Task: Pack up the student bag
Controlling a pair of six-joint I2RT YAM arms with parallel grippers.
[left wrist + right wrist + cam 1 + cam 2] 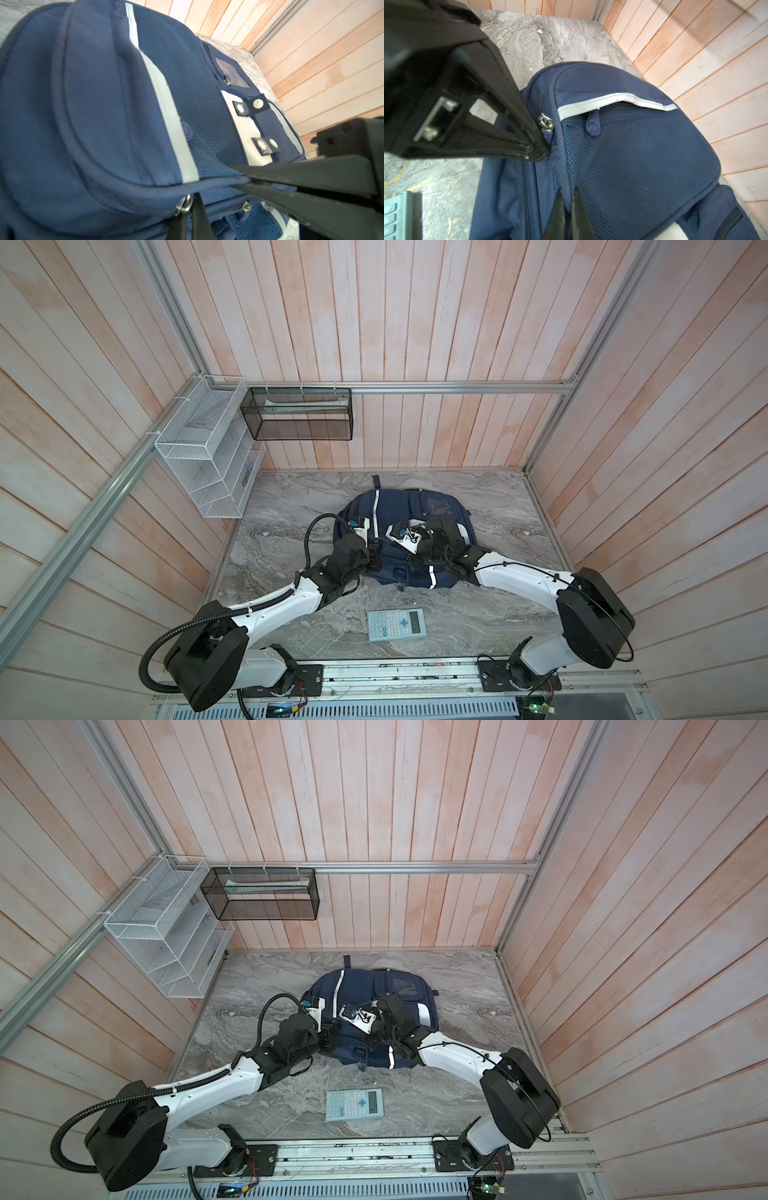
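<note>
Worktop (291,497): carrying student bag (405,506).
Left gripper (540,154): pinching shut on zipper pull (546,124).
Right gripper (244,180): clamping bag's seam.
Risk: pull maybe slipping out; slack fabric jamming zipper.

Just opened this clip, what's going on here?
Both arms are on the student bag, which lies flat on the marble table. The left gripper is shut by a zipper pull. The right gripper pinches the bag's fabric close by. A calculator lies unpacked on the table.
</note>
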